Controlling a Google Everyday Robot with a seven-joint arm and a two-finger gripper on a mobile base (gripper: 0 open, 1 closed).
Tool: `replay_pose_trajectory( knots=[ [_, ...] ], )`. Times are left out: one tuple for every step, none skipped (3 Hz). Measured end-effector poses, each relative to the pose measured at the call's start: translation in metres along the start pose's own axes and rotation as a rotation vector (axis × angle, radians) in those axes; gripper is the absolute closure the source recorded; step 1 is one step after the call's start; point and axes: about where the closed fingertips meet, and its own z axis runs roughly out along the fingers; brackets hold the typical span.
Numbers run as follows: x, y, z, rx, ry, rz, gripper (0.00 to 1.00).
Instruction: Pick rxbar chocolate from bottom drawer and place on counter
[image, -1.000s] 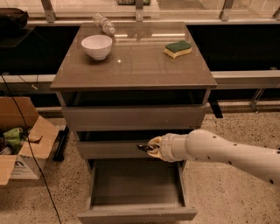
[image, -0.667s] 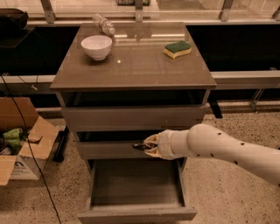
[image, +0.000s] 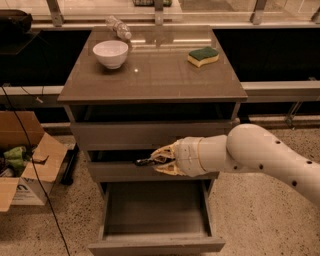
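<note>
My gripper (image: 152, 161) hangs in front of the middle drawer, just above the open bottom drawer (image: 156, 244). Its pale fingers are pinched together on a thin dark flat piece that sticks out to the left, the rxbar chocolate (image: 143, 161). What shows of the bottom drawer's grey floor is bare. The counter (image: 165, 77) is the glossy brown top of the cabinet, well above the gripper. My white arm reaches in from the right.
On the counter stand a white bowl (image: 110, 52) at back left, a green-and-yellow sponge (image: 203, 56) at back right and a lying plastic bottle (image: 119, 27) behind the bowl. The top drawer is slightly open. A cardboard box (image: 25, 155) and a cable lie on the floor left.
The gripper has moved to the left and slightly up, with the dark bar still in it. The drawers and the things on the counter have not moved.
</note>
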Motion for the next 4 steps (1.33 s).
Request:
replay_pose_trajectory(
  knots=[
    [-0.042,-0.04,-0.025,0.07,-0.041,-0.111,1.0],
    [-0.077,-0.089,-0.054,0.173,-0.05,-0.175,1.0],
    [-0.094,-0.167,-0.084,0.318,-0.025,-0.202,1.0],
    [-0.092,-0.215,-0.093,0.386,0.011,-0.192,1.0]
  ],
)
